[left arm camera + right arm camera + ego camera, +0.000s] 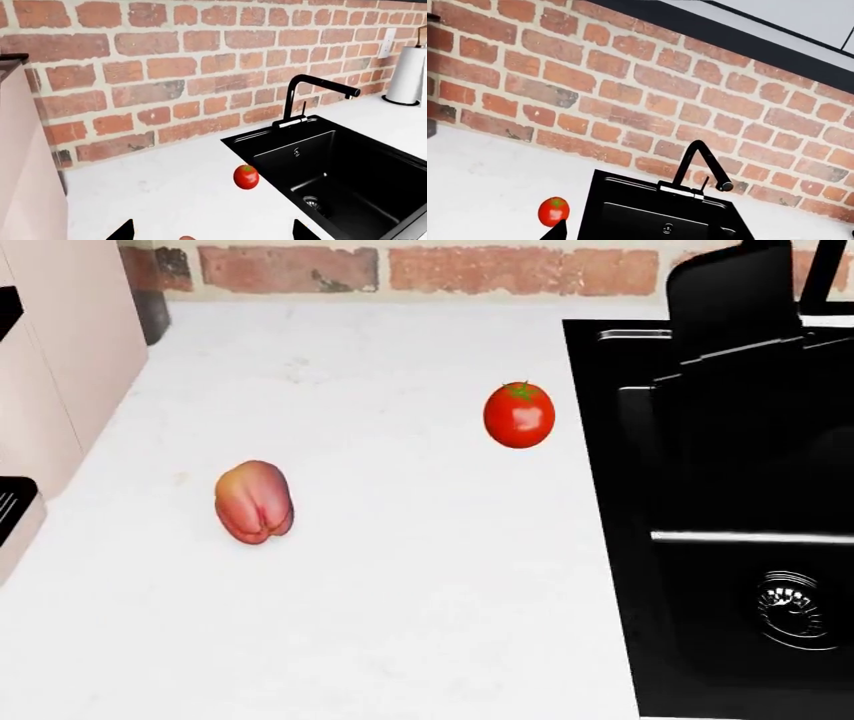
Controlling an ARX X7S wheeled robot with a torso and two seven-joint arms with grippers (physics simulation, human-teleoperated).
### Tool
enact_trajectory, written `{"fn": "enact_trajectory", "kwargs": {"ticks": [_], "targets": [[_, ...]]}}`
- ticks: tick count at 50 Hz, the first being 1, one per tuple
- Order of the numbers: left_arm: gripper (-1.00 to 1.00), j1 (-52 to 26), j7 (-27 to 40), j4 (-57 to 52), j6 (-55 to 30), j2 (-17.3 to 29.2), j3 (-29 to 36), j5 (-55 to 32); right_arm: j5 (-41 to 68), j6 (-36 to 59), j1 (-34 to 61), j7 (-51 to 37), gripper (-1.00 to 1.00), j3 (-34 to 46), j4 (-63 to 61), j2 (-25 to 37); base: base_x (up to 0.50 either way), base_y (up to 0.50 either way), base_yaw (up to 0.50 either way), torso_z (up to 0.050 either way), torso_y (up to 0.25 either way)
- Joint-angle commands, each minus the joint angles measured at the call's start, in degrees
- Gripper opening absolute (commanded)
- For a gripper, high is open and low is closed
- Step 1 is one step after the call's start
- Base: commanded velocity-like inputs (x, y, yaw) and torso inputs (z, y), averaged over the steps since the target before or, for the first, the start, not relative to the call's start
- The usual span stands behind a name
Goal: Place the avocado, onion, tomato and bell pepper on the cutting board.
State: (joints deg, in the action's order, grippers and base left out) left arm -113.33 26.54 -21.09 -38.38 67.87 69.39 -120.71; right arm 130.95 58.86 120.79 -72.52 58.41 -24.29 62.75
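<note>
Lying ahead of the wide-open, empty left hand [212, 231], tomato [245, 177] beside sink [347, 175]

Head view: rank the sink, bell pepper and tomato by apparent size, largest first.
1. Sink, by far the largest.
2. Bell pepper.
3. Tomato, only slightly smaller; the pepper lies nearer the camera, so their true order is unsure.

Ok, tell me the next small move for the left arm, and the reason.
Probably lower the left gripper toward the bell pepper. Its fingertips look spread and empty in the left wrist view, with a reddish sliver, likely the pepper, between them. The tomato lies farther off, near the sink. No cutting board is in view.
</note>
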Motion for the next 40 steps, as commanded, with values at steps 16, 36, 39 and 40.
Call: {"fn": "enact_trajectory", "kwargs": {"ticks": [16, 36, 39, 40], "targets": [[1.0, -3.14, -3.11, 5.75, -4.83, -6.83, -2.86, -4.74, -3.46, 1.63, -0.82, 4.84, 1.0, -1.08, 4.53, -2.82, 0.34, 0.0, 0.0, 0.0, 0.0], [1.0, -1.76, -3.96, 3.51, -5.18, -7.33, -3.22, -7.79, -4.61, 1.68, -2.1, 5.69, 1.0, -1.08, 5.09, -3.23, 0.37, 0.0, 0.0, 0.0, 0.0], [1.0, -1.47, -4.08, 3.08, -5.13, -7.37, -3.27, -8.1, -4.95, 1.11, -3.03, 5.76, 1.0, -1.13, 4.5, -2.84, 0.37, 0.0, 0.0, 0.0, 0.003], [1.0, -1.42, -4.23, 3.06, -5.17, -7.38, -3.31, -8.27, -5.07, 0.93, -3.36, 5.87, 1.0, -1.16, 4.33, -2.74, 0.36, 0.0, 0.0, 0.0, 0.0]]}}
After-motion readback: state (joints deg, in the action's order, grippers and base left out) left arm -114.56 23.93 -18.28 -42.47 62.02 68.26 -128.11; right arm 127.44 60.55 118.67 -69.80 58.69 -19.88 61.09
